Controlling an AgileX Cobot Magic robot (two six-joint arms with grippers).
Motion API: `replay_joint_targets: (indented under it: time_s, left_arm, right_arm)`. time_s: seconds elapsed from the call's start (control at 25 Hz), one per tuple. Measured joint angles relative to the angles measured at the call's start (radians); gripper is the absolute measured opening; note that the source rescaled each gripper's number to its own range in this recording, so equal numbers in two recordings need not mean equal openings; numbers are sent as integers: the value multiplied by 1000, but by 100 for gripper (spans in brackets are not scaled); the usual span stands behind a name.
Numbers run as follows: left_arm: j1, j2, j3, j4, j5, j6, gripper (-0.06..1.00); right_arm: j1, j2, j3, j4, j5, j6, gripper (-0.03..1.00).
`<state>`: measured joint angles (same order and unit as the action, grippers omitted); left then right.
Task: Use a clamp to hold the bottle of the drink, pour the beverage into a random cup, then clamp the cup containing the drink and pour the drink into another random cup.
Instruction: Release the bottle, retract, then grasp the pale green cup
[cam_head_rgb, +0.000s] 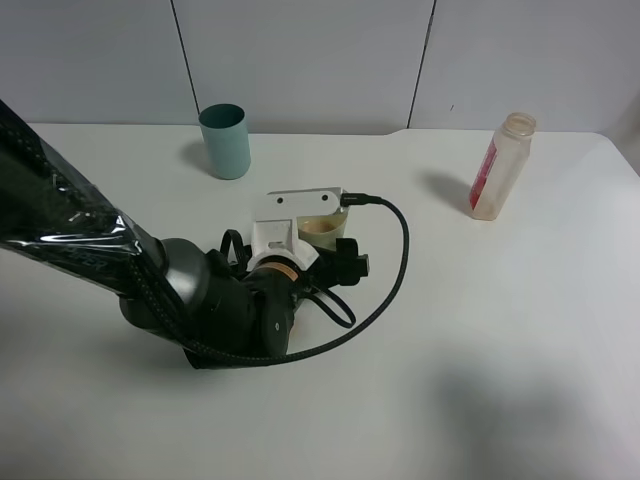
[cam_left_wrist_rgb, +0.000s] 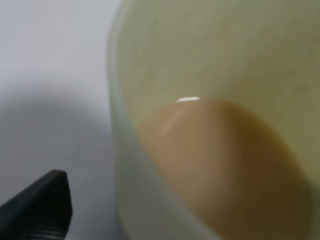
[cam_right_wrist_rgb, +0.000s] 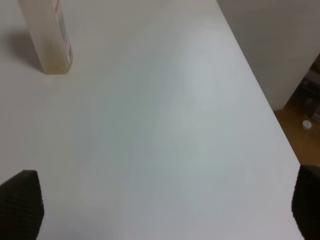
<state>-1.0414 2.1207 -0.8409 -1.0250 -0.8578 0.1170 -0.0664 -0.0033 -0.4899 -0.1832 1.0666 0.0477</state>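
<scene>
The pale yellow-green cup (cam_head_rgb: 322, 232) stands mid-table with light pinkish-brown beverage (cam_left_wrist_rgb: 225, 165) in it. My left gripper (cam_head_rgb: 305, 215) reaches around this cup from the near side, its grey-white housing partly covering it. In the left wrist view one black fingertip (cam_left_wrist_rgb: 40, 210) sits beside the cup wall (cam_left_wrist_rgb: 120, 150) with a strip of table between them; the other finger is hidden. The bottle (cam_head_rgb: 503, 165) with its red-pink label stands upright and capless at the far right, also seen as the bottle (cam_right_wrist_rgb: 47, 35). My right gripper (cam_right_wrist_rgb: 162, 210) hangs open over bare table, apart from the bottle.
A teal cylindrical cup (cam_head_rgb: 225, 140) stands at the back left. The white table (cam_head_rgb: 480, 330) ends at its right edge (cam_right_wrist_rgb: 260, 100), with floor beyond. The left arm's black cable loops right of the cup.
</scene>
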Motion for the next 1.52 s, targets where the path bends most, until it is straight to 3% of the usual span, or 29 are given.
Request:
replay_joint_targets:
  time_s: [0.64,1.24,1.32,1.4,1.44,1.48,1.52]
  left_arm:
    - [5,70,-1,75,-104,-49,73]
    - [39,107,-34,154,-128,-56,71]
    - [39,107,-34,157,-129,-56,58]
    - [39,107,-34,160,-130,-56,21]
    - [39,107,-34,160,-130,-55,9]
    - [39,107,-34,160,-130,-55,9]
    - [39,107,-34,161,-130,-56,0]
  right_arm:
    - [0,0,0,0,0,0,100]
    - [0,0,0,0,0,0,100]
    - [0,0,0,0,0,0,100]
    - [0,0,0,0,0,0,100]
    - [0,0,0,0,0,0,100]
    - [0,0,0,0,0,0,100]
    - [0,0,0,0,0,0,100]
